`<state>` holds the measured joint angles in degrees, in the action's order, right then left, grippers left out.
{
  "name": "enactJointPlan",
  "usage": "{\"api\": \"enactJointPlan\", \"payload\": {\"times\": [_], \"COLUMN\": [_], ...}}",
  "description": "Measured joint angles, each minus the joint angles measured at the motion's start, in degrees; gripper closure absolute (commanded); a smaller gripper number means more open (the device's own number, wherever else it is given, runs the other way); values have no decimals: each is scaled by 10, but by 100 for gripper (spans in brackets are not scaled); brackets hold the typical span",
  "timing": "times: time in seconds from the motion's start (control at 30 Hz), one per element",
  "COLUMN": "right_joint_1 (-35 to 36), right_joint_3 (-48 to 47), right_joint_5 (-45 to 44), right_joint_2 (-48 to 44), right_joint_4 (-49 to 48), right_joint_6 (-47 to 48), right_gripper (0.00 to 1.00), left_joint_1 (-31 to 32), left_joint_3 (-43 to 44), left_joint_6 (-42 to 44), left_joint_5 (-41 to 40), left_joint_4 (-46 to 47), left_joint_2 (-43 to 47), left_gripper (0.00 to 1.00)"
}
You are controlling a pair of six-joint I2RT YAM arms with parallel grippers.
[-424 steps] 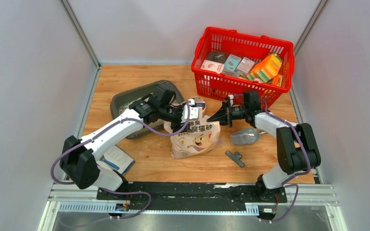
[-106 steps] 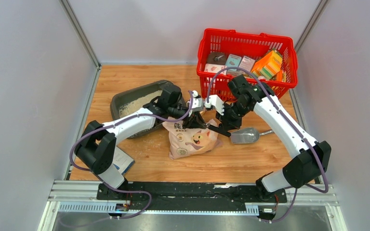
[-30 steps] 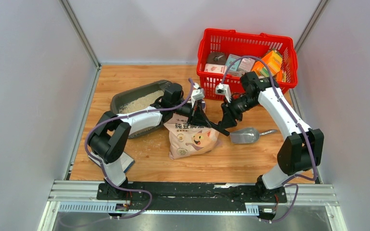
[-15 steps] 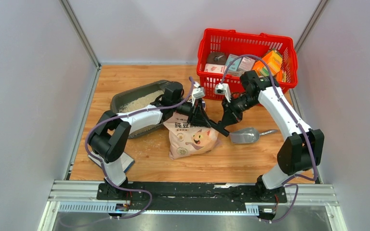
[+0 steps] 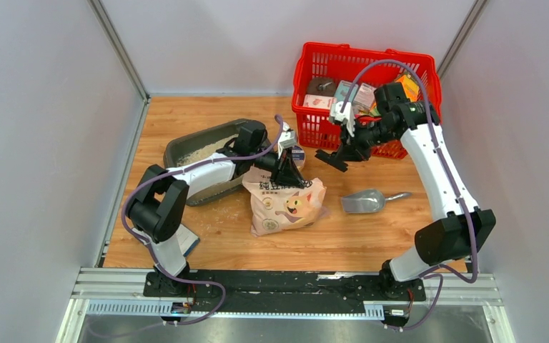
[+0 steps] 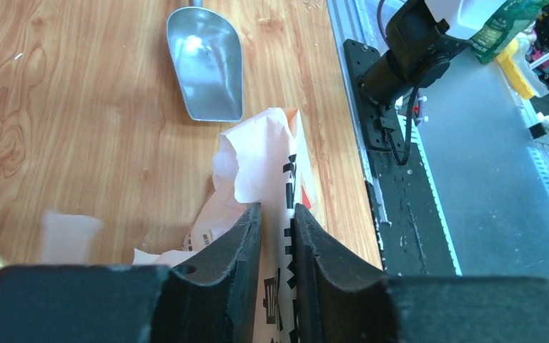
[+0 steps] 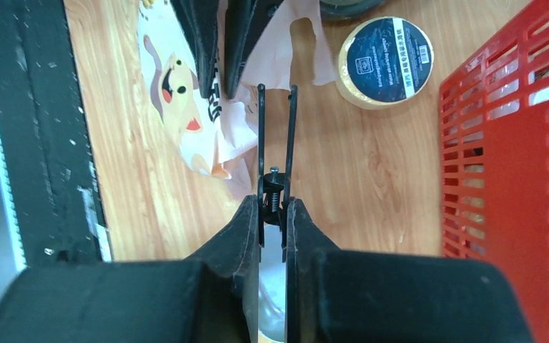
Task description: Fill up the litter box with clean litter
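Note:
The dark grey litter box [image 5: 175, 151] sits at the left, tilted, with pale clean litter [image 5: 201, 151] inside. The beige-pink litter bag [image 5: 286, 205] lies in the middle of the table. My left gripper [image 5: 288, 177] [image 6: 277, 209] is shut on the bag's torn top edge [image 6: 268, 153], and bag film fills the gap between its fingers. My right gripper [image 5: 344, 151] [image 7: 273, 204] hangs in front of the basket, shut on a black spring clip [image 7: 275, 128] [image 5: 329, 158] whose thin arms point at the bag top [image 7: 254, 136].
A red mesh basket [image 5: 314, 61] [image 7: 515, 164] of boxes stands at the back right. A tape roll [image 5: 297, 153] [image 7: 384, 61] lies beside the bag. A silver scoop [image 5: 363, 202] [image 6: 206, 61] lies right of the bag. A booklet [image 5: 175, 237] lies near the left arm's base.
My right gripper has lifted the clip up and to the right, away from the bag top, toward the basket. My left gripper opened briefly and closed again on the bag's top edge.

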<state>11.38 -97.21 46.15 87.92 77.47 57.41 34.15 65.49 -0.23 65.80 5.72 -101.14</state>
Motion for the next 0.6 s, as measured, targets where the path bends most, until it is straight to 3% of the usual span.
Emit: {"api": "enactJointPlan", "payload": {"times": [0.3, 0.6], "right_joint_1": [56, 89], "right_joint_3": [9, 31], "right_joint_5": [-67, -102], "right_joint_2": [5, 10], "right_joint_4": [1, 1], "right_joint_6": [96, 118], "right_gripper": [100, 100], "left_joint_1": [3, 4], "left_joint_3": [0, -16], "left_joint_6": [6, -45], "left_joint_5": [1, -6], "left_joint_4": [1, 52], "left_joint_2": [0, 0], "left_gripper": [99, 100]}}
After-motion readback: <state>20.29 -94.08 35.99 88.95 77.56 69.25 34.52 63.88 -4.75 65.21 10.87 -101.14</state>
